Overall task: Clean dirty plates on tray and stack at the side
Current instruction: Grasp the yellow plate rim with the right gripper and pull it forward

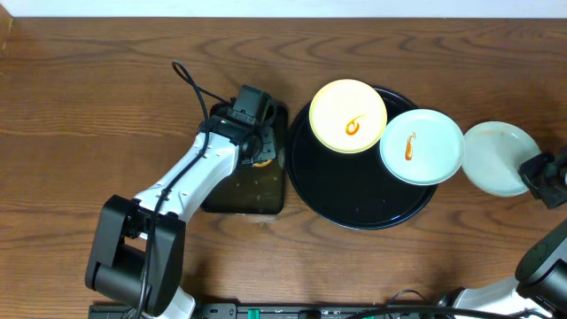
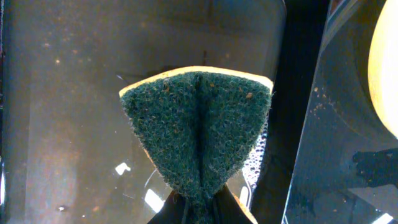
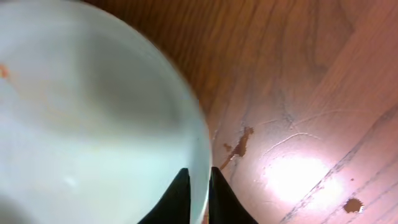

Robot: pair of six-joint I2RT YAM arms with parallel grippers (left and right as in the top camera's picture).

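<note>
The round black tray holds a pale yellow plate and a pale blue-white plate, each with an orange smear at centre. A second pale blue-white plate lies on the wood right of the tray; in the right wrist view it fills the left side. My right gripper is opening at this plate's rim, also seen in the overhead view. My left gripper is shut on a green-and-yellow sponge, over the rectangular tray.
The small rectangular black tray holds shallow water with a few bubbles. The round tray's edge shows to its right. A cable loops behind the left arm. Brown stains mark the wood near the right gripper.
</note>
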